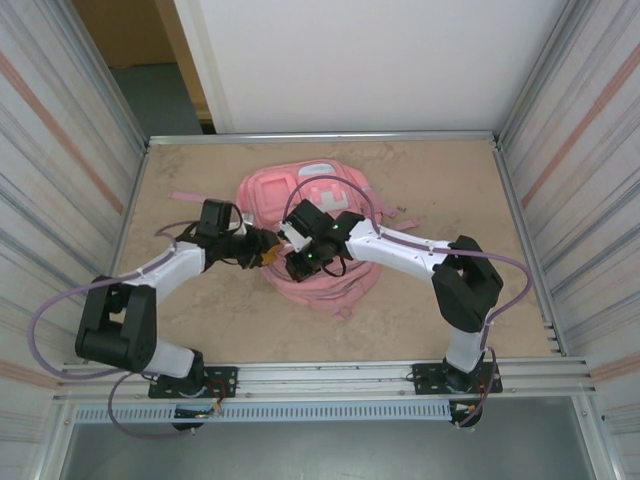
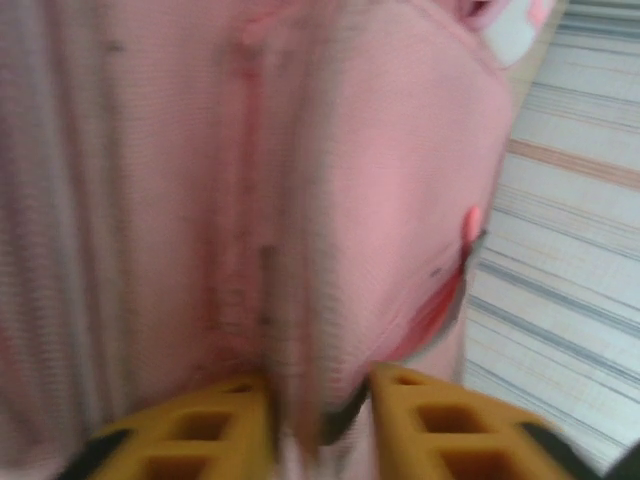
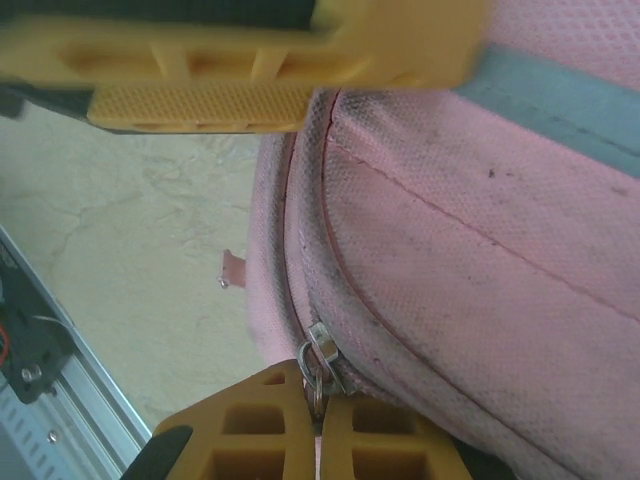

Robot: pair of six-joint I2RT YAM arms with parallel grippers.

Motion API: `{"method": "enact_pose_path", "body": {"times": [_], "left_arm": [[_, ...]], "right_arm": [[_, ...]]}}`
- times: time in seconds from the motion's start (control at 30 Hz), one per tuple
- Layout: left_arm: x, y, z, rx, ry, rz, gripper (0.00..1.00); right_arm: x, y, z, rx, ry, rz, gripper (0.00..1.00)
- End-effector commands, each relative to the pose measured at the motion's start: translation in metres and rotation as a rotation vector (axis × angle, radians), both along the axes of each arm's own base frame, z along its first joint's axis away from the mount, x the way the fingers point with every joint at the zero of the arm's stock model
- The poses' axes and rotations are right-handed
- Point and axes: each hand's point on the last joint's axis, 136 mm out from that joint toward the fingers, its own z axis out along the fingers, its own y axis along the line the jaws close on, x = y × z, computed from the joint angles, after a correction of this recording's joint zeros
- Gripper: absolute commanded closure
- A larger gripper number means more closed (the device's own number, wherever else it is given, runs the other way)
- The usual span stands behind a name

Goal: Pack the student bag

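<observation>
The student bag (image 1: 322, 200), a large pink fabric backpack, lies in the middle of the table. My left gripper (image 1: 268, 254) sits at the bag's near left edge. In the blurred left wrist view its yellow fingers (image 2: 225, 425) are closing on a fold of the bag's pink fabric (image 2: 300, 330). My right gripper (image 1: 300, 264) is at the bag's near edge, right beside the left one. Its fingers (image 3: 260, 430) are shut on the metal zip pull (image 3: 318, 352) of the bag's zipper. A yellow finger of the left gripper (image 3: 200, 100) crosses the top of the right wrist view.
Pink straps trail off the bag to the left (image 1: 190, 197) and right (image 1: 400, 220). A small pink tab (image 3: 232, 270) lies on the beige table (image 1: 440, 180) by the bag. Corrugated walls (image 1: 60, 160) enclose the sides, and a metal rail (image 1: 330, 375) runs along the near edge.
</observation>
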Motion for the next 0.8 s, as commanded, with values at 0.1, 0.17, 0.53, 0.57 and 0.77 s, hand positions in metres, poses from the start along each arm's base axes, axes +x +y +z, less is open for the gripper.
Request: {"method": "enact_pose_path", "body": {"times": [0.1,0.17,0.53,0.57,0.77], "left_arm": [[0.012,0.002,0.02,0.039,-0.106,-0.049,1.0],[0.013,0.012,0.026,0.09,-0.14,-0.056,1.0],[0.038,0.031,0.028,0.026,-0.162,-0.094,1.0],[0.042,0.032,0.028,0.029,-0.162,-0.093,1.0],[0.087,0.049,0.03,0.07,-0.162,-0.006,1.0]], "right_arm": [[0.004,-0.029,-0.006,-0.067,0.097,-0.115,1.0],[0.01,-0.06,-0.01,-0.159,0.08,-0.16,1.0],[0.041,-0.15,-0.022,-0.295,0.086,-0.304,1.0],[0.043,-0.153,-0.022,-0.294,0.086,-0.311,1.0],[0.041,-0.141,-0.01,-0.239,0.078,-0.277,1.0]]}}
